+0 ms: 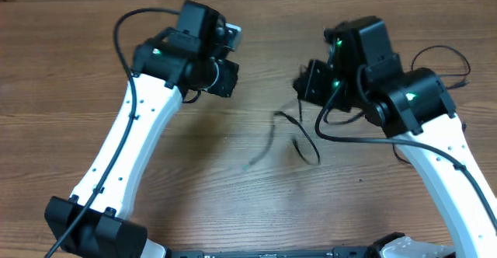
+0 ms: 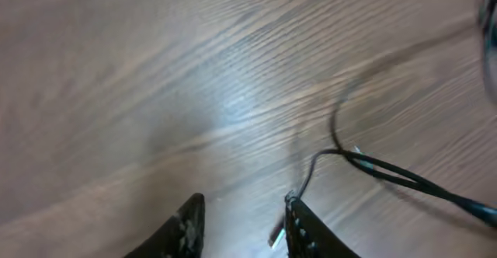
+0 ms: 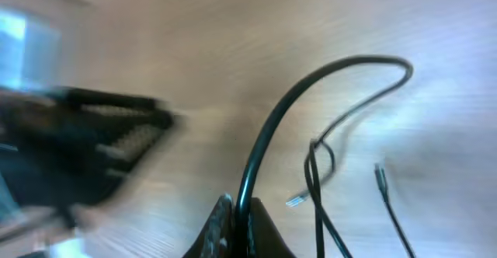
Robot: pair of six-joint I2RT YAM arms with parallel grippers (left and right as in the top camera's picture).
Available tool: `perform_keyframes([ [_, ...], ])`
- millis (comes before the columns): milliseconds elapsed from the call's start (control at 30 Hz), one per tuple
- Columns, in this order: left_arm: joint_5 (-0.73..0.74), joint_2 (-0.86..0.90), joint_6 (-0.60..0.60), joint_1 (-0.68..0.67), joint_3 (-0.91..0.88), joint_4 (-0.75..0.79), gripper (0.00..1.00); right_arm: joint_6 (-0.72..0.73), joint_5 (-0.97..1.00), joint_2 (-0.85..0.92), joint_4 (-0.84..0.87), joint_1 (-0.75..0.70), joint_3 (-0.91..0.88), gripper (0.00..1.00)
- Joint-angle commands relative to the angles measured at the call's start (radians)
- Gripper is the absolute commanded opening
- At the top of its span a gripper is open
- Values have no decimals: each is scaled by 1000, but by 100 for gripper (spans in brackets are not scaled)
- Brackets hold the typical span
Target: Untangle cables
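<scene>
Overhead, the cables (image 1: 299, 134) hung from the right end effector above the middle of the wooden surface (image 1: 233, 188), a little toward the right arm's side, with thin strands crossing one another. In the right wrist view, the right end effector (image 3: 237, 215) was closed on a black cord (image 3: 272, 126) that rose from between its fingers and arched away to a thinner stretch. In the left wrist view, the left end effector (image 2: 242, 203) stood with its fingers apart and nothing between them. A silvery plug (image 2: 276, 233) was just beside its right finger.

These cords looked light, limp and fairly slick, so one would likely slide and drag its neighbours when pulled. The better hold was probably close behind a plug end, where the cord is stiffer and thicker. A gentle pull away from the crossing seemed safer than a hard tug, which could tighten any knot.
</scene>
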Motion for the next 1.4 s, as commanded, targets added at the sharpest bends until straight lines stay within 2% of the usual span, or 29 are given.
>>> perform_keyframes([
  [0,172,-12,-137,-2,-49,16,36,13,98,50,-95,-2,14,4],
  [67,199,2,-187,-8,-97,55,38,9,108,68,-137,-2,14,4],
  [100,227,9,-220,-8,-136,91,45,0,99,71,-136,-2,14,4],
  [167,289,22,-231,-7,-185,150,46,-82,25,71,-91,-2,14,4],
  [267,420,76,-235,10,-232,232,46,-204,-209,71,89,-3,14,4],
  [367,412,118,-302,43,-232,245,43,-208,-283,71,272,-3,14,4],
  [433,415,139,-349,79,-232,259,43,-200,-291,71,332,-2,14,4],
  [500,435,162,-386,121,-232,286,44,-160,-220,74,306,-2,14,4],
  [600,486,178,-385,144,-232,301,45,-42,-18,93,138,-2,13,4],
  [700,486,200,-382,139,-236,298,45,11,103,130,14,-2,-17,4],
  [933,479,216,-376,97,-256,312,45,61,274,154,-16,-3,-182,4],
  [1133,463,216,-362,71,-256,328,46,99,297,154,-1,-3,-322,4],
  [1167,463,216,-362,61,-256,353,46,146,341,154,-12,-3,-360,4],
  [1367,458,217,-369,10,-257,393,47,197,430,154,-51,-2,-385,4],
])
